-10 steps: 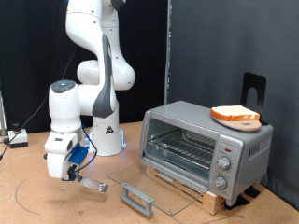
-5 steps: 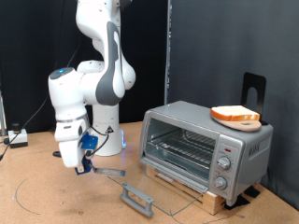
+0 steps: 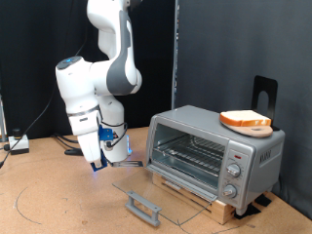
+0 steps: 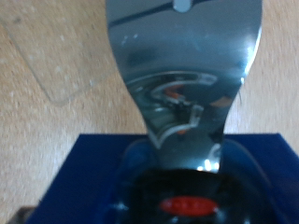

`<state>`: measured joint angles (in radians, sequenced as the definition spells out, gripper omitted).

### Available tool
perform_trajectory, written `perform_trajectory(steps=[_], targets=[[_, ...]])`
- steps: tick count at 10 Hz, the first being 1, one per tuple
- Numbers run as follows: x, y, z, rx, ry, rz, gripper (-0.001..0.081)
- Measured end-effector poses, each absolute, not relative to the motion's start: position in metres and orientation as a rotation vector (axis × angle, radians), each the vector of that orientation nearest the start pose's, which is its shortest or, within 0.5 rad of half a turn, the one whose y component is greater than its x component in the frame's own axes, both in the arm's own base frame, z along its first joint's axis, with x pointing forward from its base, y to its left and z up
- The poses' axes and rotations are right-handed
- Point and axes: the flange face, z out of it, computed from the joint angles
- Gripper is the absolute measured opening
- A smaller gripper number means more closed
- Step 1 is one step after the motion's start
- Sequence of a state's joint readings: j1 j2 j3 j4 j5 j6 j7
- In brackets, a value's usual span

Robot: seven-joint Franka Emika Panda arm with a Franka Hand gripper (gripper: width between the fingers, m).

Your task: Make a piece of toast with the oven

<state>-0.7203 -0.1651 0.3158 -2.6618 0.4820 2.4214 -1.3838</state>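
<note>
The end effector (image 3: 95, 161) hangs above the desk (image 3: 49, 200), well to the exterior view's left of the oven (image 3: 214, 151), on the white arm (image 3: 88, 93). A thin shiny spatula (image 3: 109, 163) juts from it toward the oven, lifted clear of the desk. In the wrist view the spatula's (image 4: 182, 65) polished blade fills the picture, its narrow neck running down into a dark blue block (image 4: 177, 182) at the fingers; the end effector is clamped on the spatula.

The oven is a boxy silver-grey toaster oven standing on a wooden board (image 3: 210, 200). Its glass door (image 3: 146, 200) lies folded down flat above the desk to the oven's left front, showing the wire rack (image 3: 185, 156) inside. Knobs (image 3: 232, 175) line the panel at its right end.

The piece of toast (image 3: 246, 121) lies on top of the oven, toward its right end: a thick slice, pale cream on its face with an orange-brown crust. It is well apart from the end effector.
</note>
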Motion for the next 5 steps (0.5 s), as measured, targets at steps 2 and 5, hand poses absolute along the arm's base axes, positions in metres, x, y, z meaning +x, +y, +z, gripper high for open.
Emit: perform_trajectory(steps=[2,5], targets=[[0.376,-0.138,0.297,-2.672,-1.058,-0.294,0.0396],[0.381,-0.104,0.321,-2.623,-1.240,-0.336,0.0396]])
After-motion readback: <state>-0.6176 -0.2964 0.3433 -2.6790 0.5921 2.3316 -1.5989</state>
